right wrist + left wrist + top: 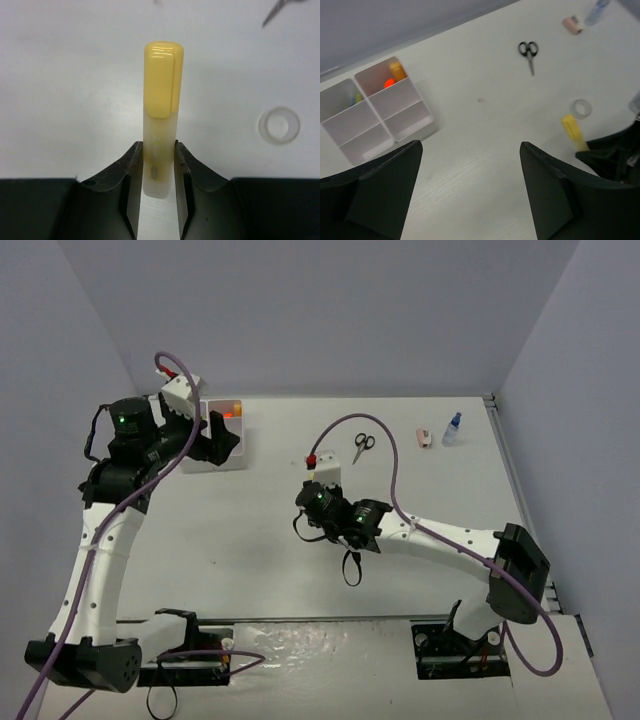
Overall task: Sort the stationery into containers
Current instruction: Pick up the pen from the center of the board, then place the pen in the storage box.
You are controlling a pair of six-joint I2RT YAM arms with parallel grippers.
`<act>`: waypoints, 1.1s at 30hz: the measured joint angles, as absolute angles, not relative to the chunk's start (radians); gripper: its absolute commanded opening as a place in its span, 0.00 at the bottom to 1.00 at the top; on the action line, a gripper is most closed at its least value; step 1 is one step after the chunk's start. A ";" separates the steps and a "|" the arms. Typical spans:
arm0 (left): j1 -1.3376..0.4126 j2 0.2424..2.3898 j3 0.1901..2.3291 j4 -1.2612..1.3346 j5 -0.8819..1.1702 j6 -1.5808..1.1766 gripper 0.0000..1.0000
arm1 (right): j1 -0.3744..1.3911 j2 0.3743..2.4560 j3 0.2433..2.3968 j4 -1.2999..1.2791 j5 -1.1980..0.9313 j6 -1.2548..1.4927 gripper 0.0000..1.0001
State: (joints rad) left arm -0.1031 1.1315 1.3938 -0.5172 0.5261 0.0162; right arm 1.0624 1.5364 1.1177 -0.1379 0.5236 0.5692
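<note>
My right gripper point(158, 150) is shut on the lower end of the yellow stick point(161, 100), which points away from it well above the table; mid-table in the top view point(308, 502). The clear tape ring point(279, 125) lies just right of the stick. My left gripper point(470, 190) is open and empty, above the table beside the white organizer tray point(415, 131), as the top view point(215, 435) shows. The tray holds the orange-black marker point(394, 77) and a yellowish pencil point(357, 97). The black-handled scissors point(362, 445), pink piece point(424, 437) and blue-capped bottle point(453, 429) lie at the far right.
The tray point(240, 452) stands at the far left by the back wall. Grey walls close in the table on three sides. A purple cable point(395, 475) loops over the right arm. The right arm shows at the lower right of the left wrist view point(615, 155).
</note>
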 measured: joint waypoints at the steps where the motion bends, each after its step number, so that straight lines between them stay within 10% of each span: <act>1: -0.104 1.110 1.384 -0.486 0.568 -0.019 0.81 | 1.055 1.513 1.129 -0.091 0.527 0.512 0.00; 9: -0.164 0.943 1.273 -0.196 0.658 -0.389 0.81 | 0.946 1.357 1.175 0.208 0.439 0.209 0.00; 25: -0.267 1.257 1.370 -0.128 0.546 -0.531 0.80 | 0.944 1.511 1.366 0.250 0.255 0.102 0.00; 33: -0.276 1.261 1.370 -0.093 0.533 -0.522 0.59 | 0.957 1.511 1.369 0.250 0.230 0.112 0.00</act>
